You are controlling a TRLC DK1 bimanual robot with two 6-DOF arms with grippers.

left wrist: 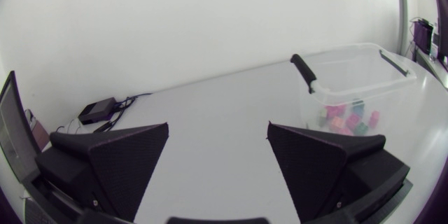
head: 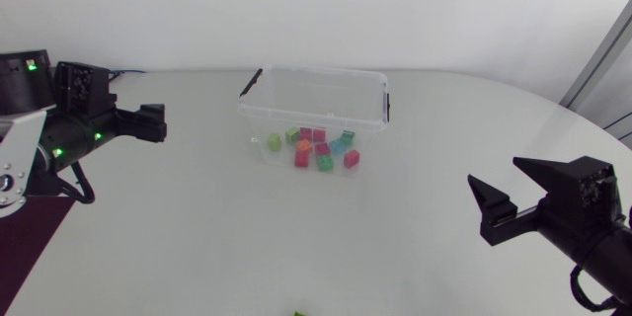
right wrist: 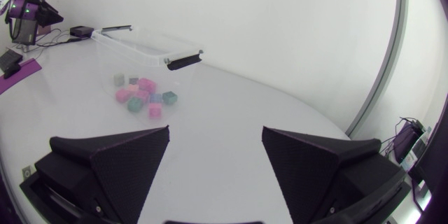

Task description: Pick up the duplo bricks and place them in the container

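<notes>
Bricks (head: 318, 148) sit inside container (head: 314, 79), mid-tabletop (head: 197, 237). Left pincer (left wrist: 218, 124) wide, empty; container at its 3 o'clock, the nearer arm. Right pincer (right wrist: 215, 129) wide, empty. Green speck (head: 296, 313) at 6 o'clock edge, possibly a stray brick.

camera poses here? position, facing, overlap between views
Head view: fixed above the table, looking down; shows left arm, right arm, left pincer, right pincer, container.
Left wrist view: on the left arm's last link, looking across the table past the open left pincer to the container.
Right wrist view: on the right arm's last link, past the open right pincer to the container.
Shared: all three see the container holding the duplo bricks.
</notes>
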